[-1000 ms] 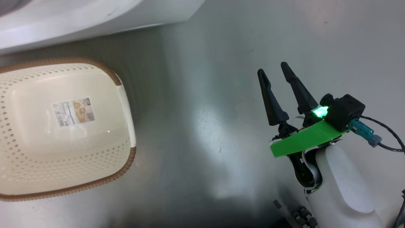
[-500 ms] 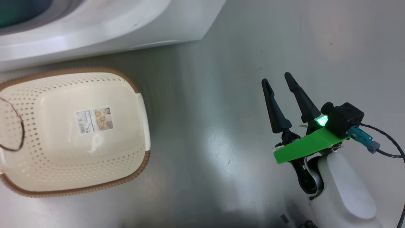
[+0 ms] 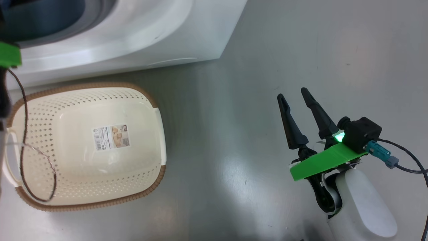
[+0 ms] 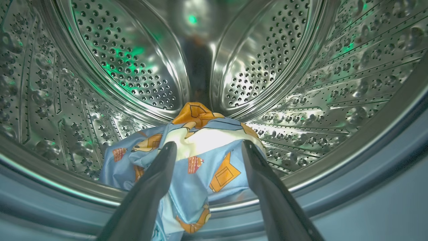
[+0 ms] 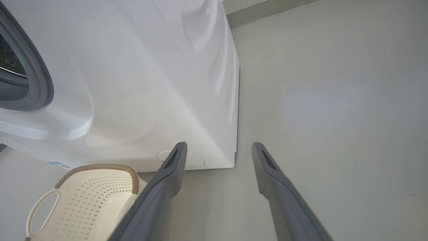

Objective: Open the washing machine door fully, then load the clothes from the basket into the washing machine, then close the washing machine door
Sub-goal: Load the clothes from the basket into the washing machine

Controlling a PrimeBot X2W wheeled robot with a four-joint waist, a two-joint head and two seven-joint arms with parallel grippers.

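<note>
Dark and long, the two fingers of my left gripper (image 4: 208,144) stand wide apart at the mouth of the steel drum (image 4: 133,67), and they pinch nothing. Just behind the tips lies the one bundle of clothes (image 4: 204,167), light blue with orange and cream figures. It rests on the near bottom of the drum, and one part of it hangs over the drum's front lip toward me. Whether my fingers touch the fabric, I cannot tell.

My right gripper (image 3: 292,93) is open too. Its two fingers are spread above the grey floor (image 3: 234,134), well to the right of the basket (image 3: 50,110). One green bracket (image 3: 321,160) sits across its wrist.

There is one basket, cream with a brown rim. It stands on the floor just in front of the one washing machine (image 3: 150,36). One paper label (image 3: 111,137) shows on its bottom, and one thin dark cable (image 3: 23,117) hangs over its left part. In my right wrist view, one round flap (image 5: 197,161) is low on the machine's white front, near its right corner. The grey gasket (image 5: 43,83) curves at the far left.
</note>
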